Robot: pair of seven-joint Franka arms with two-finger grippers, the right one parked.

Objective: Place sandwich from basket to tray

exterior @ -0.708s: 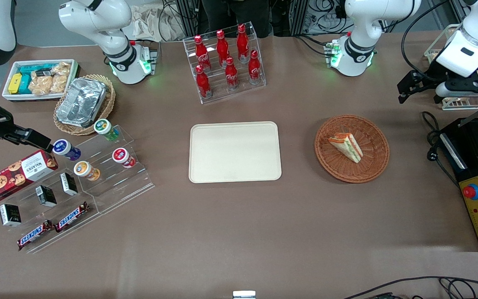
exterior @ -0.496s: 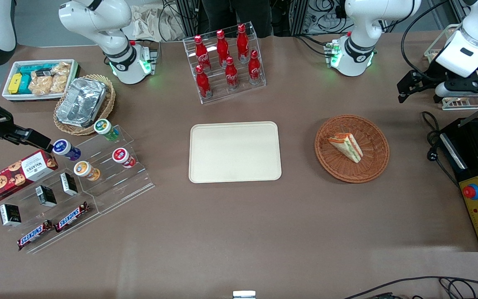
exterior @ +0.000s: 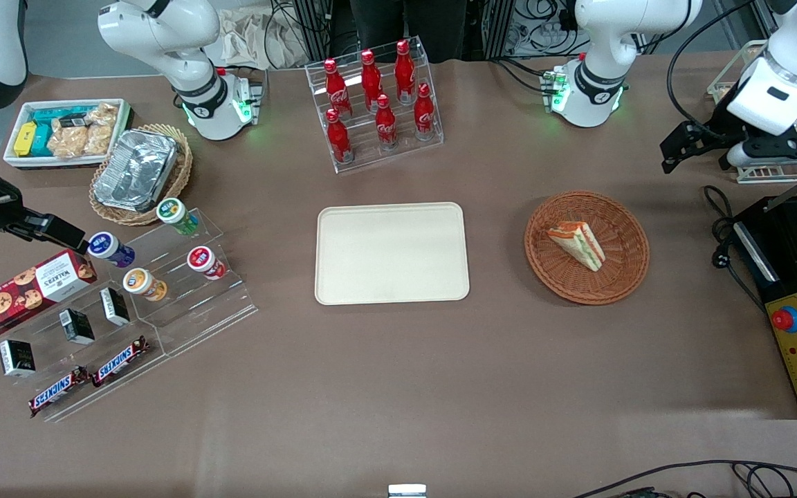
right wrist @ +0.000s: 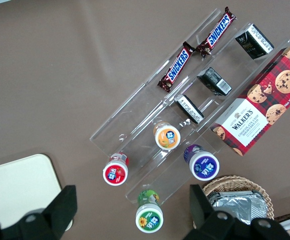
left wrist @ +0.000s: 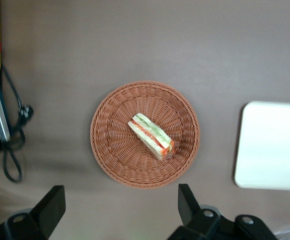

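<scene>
Approach is the step judged to be in hand: nothing has yet been grasped, and the small triangular sandwich of white bread with green, red and orange filling (left wrist: pixel 152 136) lies on its side near the middle of the round reddish-brown woven wicker basket (left wrist: pixel 109 150), with no finger touching it. The black two-finger gripper of the left arm (left wrist: pixel 120 206) is held high above the brown table (exterior: pixel 385 387), toward the working arm's end, and its jaws are spread wide with nothing between them. In the wrist view the two dark fingers (left wrist: pixel 52 205) are seen apart, and the basket sits ahead of the open gap rather than directly under it, so the sandwich is not yet between the jaws. In the front view the gripper (exterior: pixel 697 146) hangs farther from the camera than the basket and well apart from it. The flat cream-beige rectangular tray with rounded corners (exterior: pixel 391 253) lies bare beside the basket, toward the parked arm's end. The next move is judged to call for the open jaws to be brought over the wedge, turned so that the fingers fall on its two flat bread faces, and lowered inside the basket rim without the wicker wall being struck. A soft, light closing is likely to be needed, since bread may be crushed or the layers slid apart.
</scene>
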